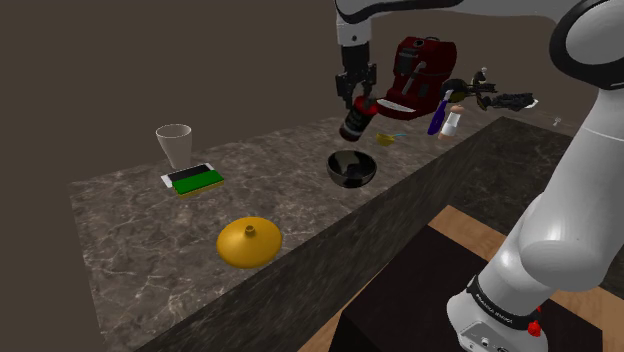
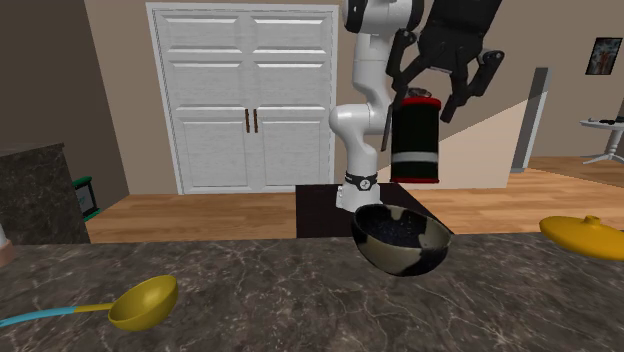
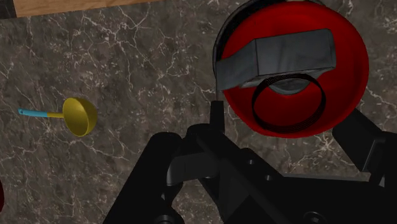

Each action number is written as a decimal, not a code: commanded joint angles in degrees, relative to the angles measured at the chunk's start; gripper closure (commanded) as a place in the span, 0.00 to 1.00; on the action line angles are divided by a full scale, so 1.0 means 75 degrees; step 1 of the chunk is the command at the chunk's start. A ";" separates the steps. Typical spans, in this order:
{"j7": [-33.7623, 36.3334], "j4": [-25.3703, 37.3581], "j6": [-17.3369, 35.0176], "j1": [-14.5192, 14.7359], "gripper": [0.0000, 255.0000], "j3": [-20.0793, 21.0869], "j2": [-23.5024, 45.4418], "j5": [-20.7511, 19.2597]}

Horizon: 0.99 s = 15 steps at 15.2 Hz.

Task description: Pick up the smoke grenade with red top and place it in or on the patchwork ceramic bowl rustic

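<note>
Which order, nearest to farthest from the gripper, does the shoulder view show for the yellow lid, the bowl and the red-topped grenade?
1. Red-topped grenade: clasped in the gripper's fingers.
2. Bowl: on the counter, just below.
3. Yellow lid: far off, toward the view's lower left.

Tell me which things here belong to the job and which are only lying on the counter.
Belong to the job:
- black grenade with red top, held in the air by the shut gripper
- bowl

Only lying about:
- yellow ladle
- yellow lid
- cup
- green and white box
- red backpack
</note>
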 commanded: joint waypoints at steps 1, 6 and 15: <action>0.0051 -0.0244 0.0220 0.0003 1.00 0.0004 -0.0027 0.0001; 0.0136 -0.0783 0.0730 -0.0005 1.00 0.0000 -0.0050 0.0000; 0.0273 -0.1570 0.1565 -0.0019 1.00 -0.0008 0.0010 -0.0012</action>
